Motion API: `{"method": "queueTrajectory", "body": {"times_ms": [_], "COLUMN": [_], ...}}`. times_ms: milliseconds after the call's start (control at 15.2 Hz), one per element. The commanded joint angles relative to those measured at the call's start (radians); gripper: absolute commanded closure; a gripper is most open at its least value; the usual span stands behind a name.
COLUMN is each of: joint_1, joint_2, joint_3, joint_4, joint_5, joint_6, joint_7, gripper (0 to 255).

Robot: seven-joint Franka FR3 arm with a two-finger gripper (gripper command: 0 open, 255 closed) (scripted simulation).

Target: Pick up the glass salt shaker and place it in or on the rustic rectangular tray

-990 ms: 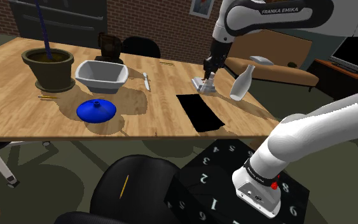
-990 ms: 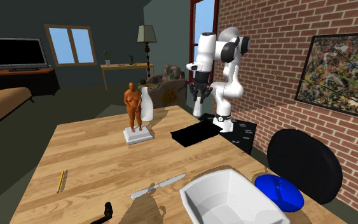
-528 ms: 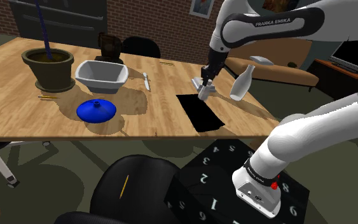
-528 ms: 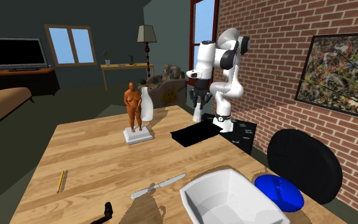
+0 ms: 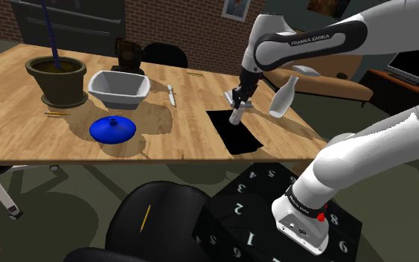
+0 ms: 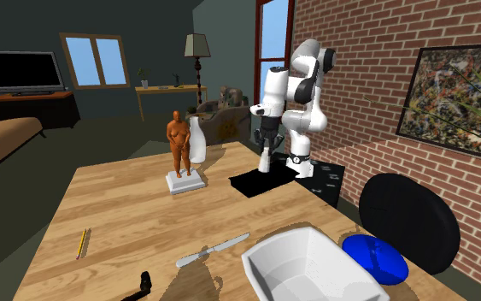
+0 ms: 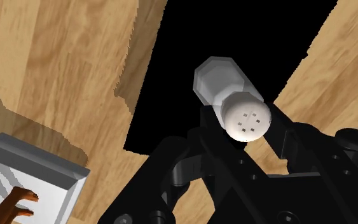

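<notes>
Over the far end of the flat black tray the gripper hangs pointing down, clenched on the salt shaker. The shaker is upright in the shoulder view, with its lower end over the tray; can't tell if it touches. In the wrist view the two black fingers clasp the shaker just under its white round cap with small holes. The pale grey faceted body points away toward the tray, and the gripper sits around the neck. In the second exterior view the shaker hangs from the gripper above the tray, at the desk edge nearest the stand.

On the wooden desk, a white bottle stands near the tray, to the shoulder view's right. An orange figurine on a white base stands just beside the bottle. Well apart, toward the shoulder view's left, are a white bowl, a blue lid, a dark plant pot and a knife.
</notes>
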Motion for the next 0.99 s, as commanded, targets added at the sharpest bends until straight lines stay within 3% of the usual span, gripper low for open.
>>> {"method": "queueTrajectory", "body": {"times_ms": [0, 594, 660, 924], "joint_1": [0.001, 0.0, 0.0, 0.0], "joint_2": [0.012, 0.022, 0.022, 0.022], "joint_3": [0.002, 0.002, 0.002, 0.002], "joint_4": [-0.019, -0.035, -0.035, -0.035], "joint_5": [-0.001, -0.003, -0.003, -0.003], "joint_6": [0.031, 0.058, 0.058, 0.058], "joint_7": [0.006, 0.009, 0.009, 0.009], "gripper": [255, 255, 0, 0]}}
